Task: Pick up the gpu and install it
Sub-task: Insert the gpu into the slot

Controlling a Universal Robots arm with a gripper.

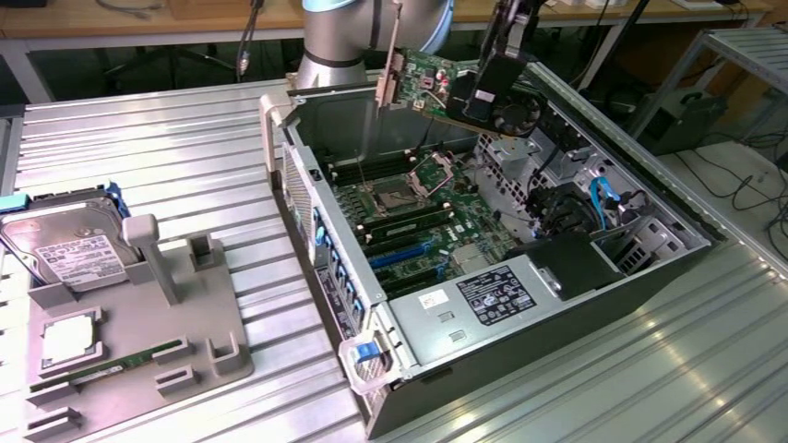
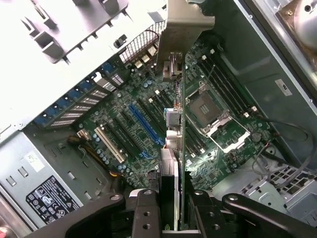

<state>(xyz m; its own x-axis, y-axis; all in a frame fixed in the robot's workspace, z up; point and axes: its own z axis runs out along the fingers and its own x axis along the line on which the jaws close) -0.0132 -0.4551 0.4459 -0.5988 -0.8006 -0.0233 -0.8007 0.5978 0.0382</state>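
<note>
Ribbed metal surface (image 1: pixel 161 138). On the exterior view's left, a grey fixture (image 1: pixel 203 314) carries a hard drive (image 1: pixel 68 245), a CPU (image 1: pixel 68 340) and a memory stick (image 1: pixel 124 363). In the centre is an open PC case (image 1: pixel 323 249), lying on its side with the motherboard (image 1: pixel 407 217) exposed. The arm (image 1: pixel 351 41) stands behind the case. The hand (image 1: pixel 496 81) reaches down from above, clamped on the gpu (image 1: pixel 449 88). The gpu is in the air over the case's far end, tilted and clear of the board, with its silver bracket (image 1: pixel 388 65) towards the exterior view's left. In the wrist view the gpu (image 2: pixel 181 148) is edge-on between the fingers (image 2: pixel 146 218), above the blue slot (image 2: pixel 146 124) and CPU socket (image 2: pixel 210 111).
</note>
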